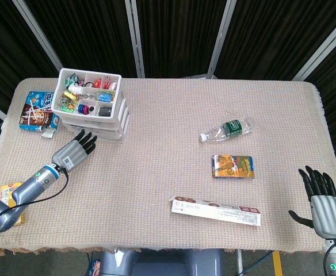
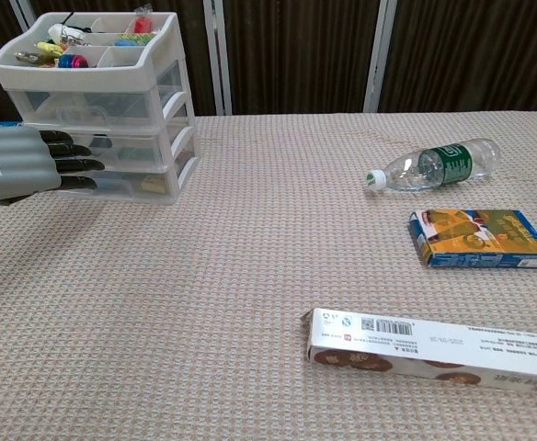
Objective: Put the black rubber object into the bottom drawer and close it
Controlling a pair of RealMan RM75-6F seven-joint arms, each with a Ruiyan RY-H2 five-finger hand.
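Note:
The white three-drawer unit (image 1: 93, 112) (image 2: 103, 101) stands at the table's back left, its top tray full of small items. Its bottom drawer (image 2: 135, 182) sits pushed in, about flush with the drawers above. My left hand (image 1: 73, 152) (image 2: 25, 163) holds nothing; its straight fingertips (image 2: 80, 165) touch the lower drawer fronts. The black rubber object does not show clearly; the hand covers much of the drawer front. My right hand (image 1: 323, 201) hovers above the table's near right corner, fingers spread and empty, seen only in the head view.
A plastic bottle (image 1: 226, 128) (image 2: 434, 163) lies right of centre, an orange and blue box (image 1: 233, 166) (image 2: 480, 237) nearer than it. A long white box (image 1: 216, 211) (image 2: 434, 347) lies near the front edge. A blue snack box (image 1: 35, 112) and a yellow packet (image 1: 10, 204) lie at left.

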